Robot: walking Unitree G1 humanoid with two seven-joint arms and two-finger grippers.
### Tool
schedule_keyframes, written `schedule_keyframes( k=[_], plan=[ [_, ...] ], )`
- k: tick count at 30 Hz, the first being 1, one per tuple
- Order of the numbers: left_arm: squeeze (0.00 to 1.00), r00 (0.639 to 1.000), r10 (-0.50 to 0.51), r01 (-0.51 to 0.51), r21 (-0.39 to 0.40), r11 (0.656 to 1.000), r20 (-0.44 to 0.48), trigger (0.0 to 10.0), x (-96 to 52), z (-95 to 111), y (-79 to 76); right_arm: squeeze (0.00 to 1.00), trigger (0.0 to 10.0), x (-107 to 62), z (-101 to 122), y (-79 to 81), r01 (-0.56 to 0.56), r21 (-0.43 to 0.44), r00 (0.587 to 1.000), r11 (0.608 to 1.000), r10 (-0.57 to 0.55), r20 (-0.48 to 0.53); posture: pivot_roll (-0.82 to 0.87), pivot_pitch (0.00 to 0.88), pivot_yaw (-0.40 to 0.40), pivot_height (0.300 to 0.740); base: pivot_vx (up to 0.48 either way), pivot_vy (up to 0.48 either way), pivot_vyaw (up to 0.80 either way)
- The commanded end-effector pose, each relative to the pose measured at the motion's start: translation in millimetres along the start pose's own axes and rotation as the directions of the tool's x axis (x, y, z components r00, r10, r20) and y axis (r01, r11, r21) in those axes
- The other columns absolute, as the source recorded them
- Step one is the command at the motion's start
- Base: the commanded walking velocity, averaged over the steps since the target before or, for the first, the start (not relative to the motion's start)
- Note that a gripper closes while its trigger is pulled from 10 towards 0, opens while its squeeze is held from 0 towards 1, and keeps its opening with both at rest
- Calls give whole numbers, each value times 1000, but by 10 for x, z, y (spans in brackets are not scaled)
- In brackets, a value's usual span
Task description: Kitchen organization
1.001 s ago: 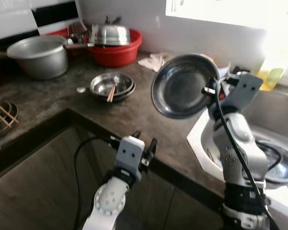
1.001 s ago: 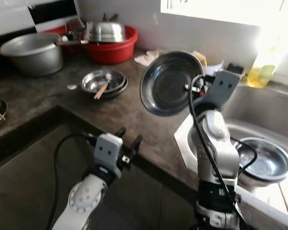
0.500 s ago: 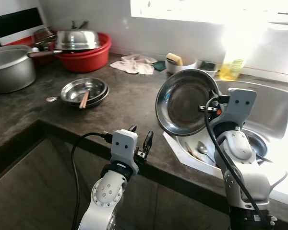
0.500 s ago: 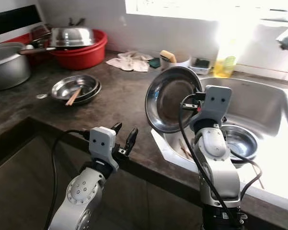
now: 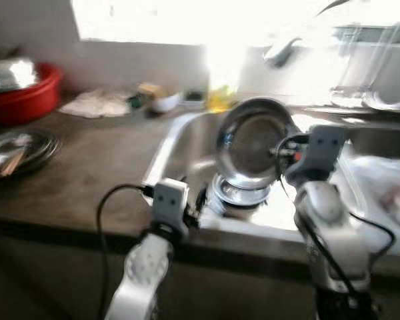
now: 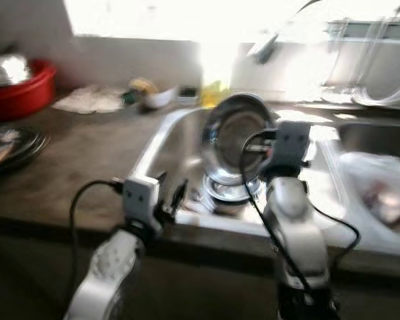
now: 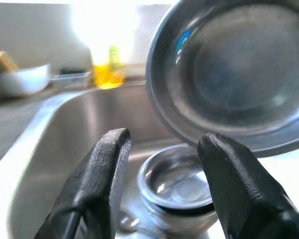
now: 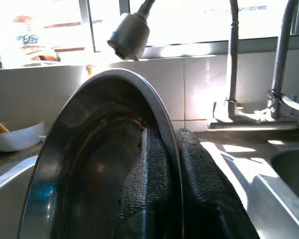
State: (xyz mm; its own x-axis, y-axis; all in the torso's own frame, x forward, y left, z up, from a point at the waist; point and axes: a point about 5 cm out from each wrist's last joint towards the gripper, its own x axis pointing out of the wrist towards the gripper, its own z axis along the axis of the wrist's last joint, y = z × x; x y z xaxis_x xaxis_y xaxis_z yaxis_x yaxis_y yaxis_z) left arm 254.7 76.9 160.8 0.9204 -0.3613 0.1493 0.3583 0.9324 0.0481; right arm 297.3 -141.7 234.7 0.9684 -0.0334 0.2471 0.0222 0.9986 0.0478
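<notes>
Two fingers of the right gripper pinch the rim of the steel plate, held on edge above the sink. Stacked bowls sit in the basin directly below. Lower the plate slowly, tilt it flat, and seat it on the stack before releasing. Left gripper hovers near the sink's front edge, fingers spread, holding nothing.

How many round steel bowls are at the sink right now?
3: a round steel bowl held upright by the right gripper above the sink, and two smaller steel bowls stacked on the sink bottom. Others may be hidden.
</notes>
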Motion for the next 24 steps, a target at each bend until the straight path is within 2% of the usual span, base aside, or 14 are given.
schedule_keyframes(
  k=[1,2,8,10,13,15,18,19,24],
  plan=[
    [0,1000,11,-11,2,1000,-12,10000,-14,-19,3,0,4706,32,52,58,-29,-9,999,1000,29,20,31,14,-5,740,0,0,0],
    [0,1000,13,-13,-1,1000,-12,10000,-16,-18,3,0,10000,53,26,58,-20,-6,1000,1000,20,-1,31,17,-5,740,0,0,0],
    [0,1000,6,-6,0,1000,-12,10000,-20,-18,-15,0,10000,135,-51,64,-27,-25,998,999,26,-50,31,21,-6,740,0,0,0],
    [0,1000,3,-3,-1,1000,-15,10000,-23,-18,-26,0,10000,232,-137,15,-3,-34,995,999,0,-101,32,29,-7,740,0,0,0],
    [0,1000,3,-3,0,1000,-17,10000,-31,-15,-31,0,10000,298,-157,-33,19,-40,993,999,-23,-112,38,37,-9,740,0,0,0],
    [0,1000,2,-2,3,1000,-26,10000,-61,-25,-43,0,10000,416,-166,-125,57,-74,992,996,-65,-111,42,46,-5,740,0,0,0],
    [0,1000,-2,2,3,1000,-30,10000,-83,-26,-53,0,10000,503,-180,-183,74,-88,989,993,-84,-120,45,54,-5,740,0,0,0],
    [0,1000,-6,6,4,1000,-30,10000,-104,-15,-62,0,10000,581,-205,-251,101,-106,984,989,-116,-137,51,69,-1,740,0,0,0],
    [0,999,-5,5,6,1000,-39,10000,-146,-2,-61,0,10000,692,-303,-391,150,-164,965,975,-180,-192,63,93,-3,740,0,0,0]
  ],
)
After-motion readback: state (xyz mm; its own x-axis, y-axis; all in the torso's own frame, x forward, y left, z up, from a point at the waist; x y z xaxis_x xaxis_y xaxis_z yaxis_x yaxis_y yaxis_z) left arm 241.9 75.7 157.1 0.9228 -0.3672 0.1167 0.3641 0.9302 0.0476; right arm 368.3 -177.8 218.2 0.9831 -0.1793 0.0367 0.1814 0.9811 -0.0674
